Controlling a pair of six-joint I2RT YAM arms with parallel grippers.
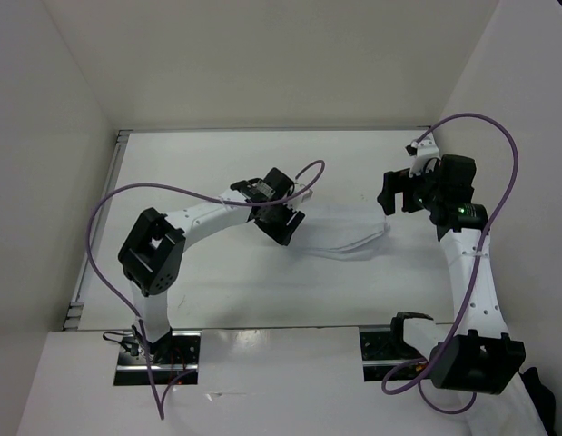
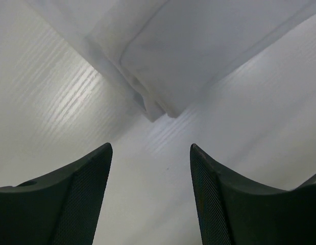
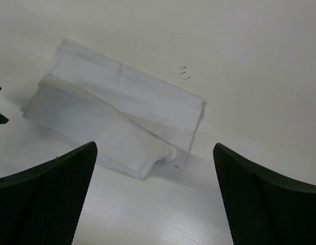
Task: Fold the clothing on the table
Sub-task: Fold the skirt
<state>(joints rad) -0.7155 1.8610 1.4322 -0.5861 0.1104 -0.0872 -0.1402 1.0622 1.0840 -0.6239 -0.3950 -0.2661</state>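
The clothing (image 1: pixel 349 234) is a thin white garment lying folded flat on the table (image 1: pixel 226 282), between my two grippers. My left gripper (image 1: pixel 294 207) hovers at the garment's left end and my right gripper (image 1: pixel 394 193) at its right end. In the left wrist view, my left gripper (image 2: pixel 150 148) stands open over bare table, with a corner of the clothing (image 2: pixel 198 51) just beyond its fingertips. The right wrist view has my right gripper (image 3: pixel 154 148) wide open and empty above the near edge of the layered clothing (image 3: pixel 122 102).
White walls (image 1: pixel 262 64) close in the table at the back and both sides. Purple cables (image 1: pixel 126 195) loop above each arm. Small dark marks (image 3: pixel 183 72) dot the table past the garment. A dark object (image 1: pixel 539 386) lies off the table's near right corner.
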